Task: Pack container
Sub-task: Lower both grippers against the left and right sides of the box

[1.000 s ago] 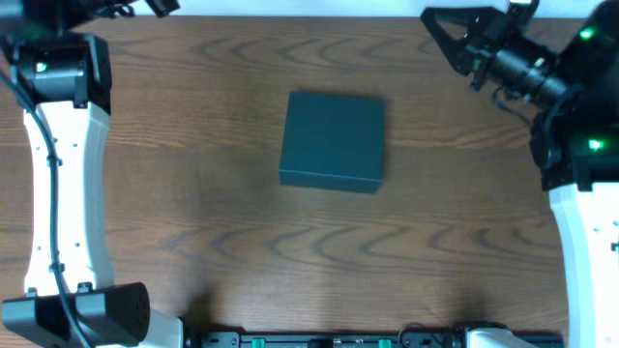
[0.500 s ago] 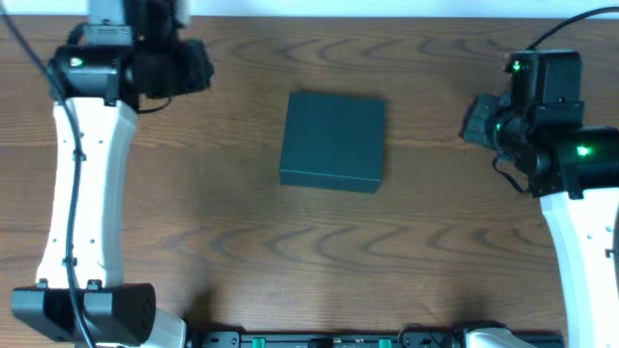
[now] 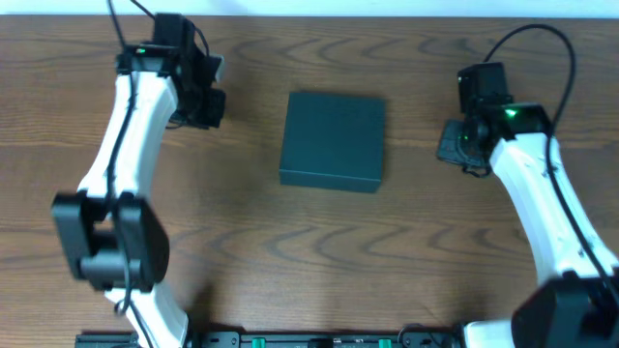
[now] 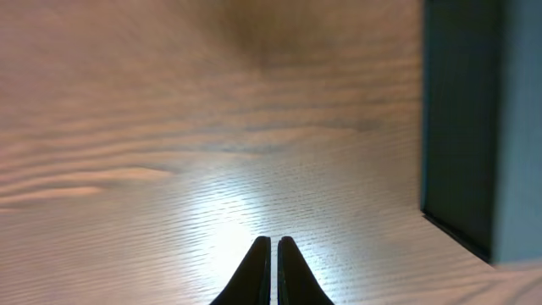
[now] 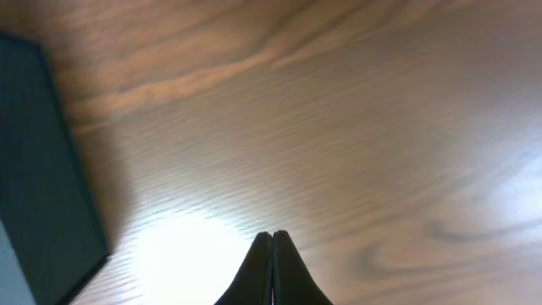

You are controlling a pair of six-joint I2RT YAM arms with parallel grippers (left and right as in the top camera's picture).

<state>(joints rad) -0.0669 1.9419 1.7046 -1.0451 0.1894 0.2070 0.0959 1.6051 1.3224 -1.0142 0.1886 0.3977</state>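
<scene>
Counted: 1 dark teal container [image 3: 333, 140] and 1 wooden table [image 3: 290, 251]. 2 robot arms are noted, left arm [image 3: 131, 130] and right arm [image 3: 544, 205]. 2 grippers are noted, left gripper [image 4: 273, 242] and right gripper [image 5: 273, 236].

Container [image 3: 333, 138] on table [image 3: 290, 251], btwn L gripper [image 4: 273, 241] & R gripper [image 5: 272, 234], prob. apart.

- Pretty sure this is a robotics lab bench, not a home or a shop.
- Two white arms with black joints lean over a wood-grain table [image 3: 319, 251]: left arm [image 3: 131, 135] at 9 o'clock, right arm [image 3: 542, 203] at 3 o'clock.
- Green status lights [image 3: 510, 113] glow on the joints.
- Loose black cables [image 3: 532, 27] loop off the arms up around 11 and 1 o'clock.
- A black rail [image 3: 319, 340] with green bits runs along the table edge at 6 o'clock.
- Only a plain teal box [image 3: 334, 135] sits dead centre.
</scene>
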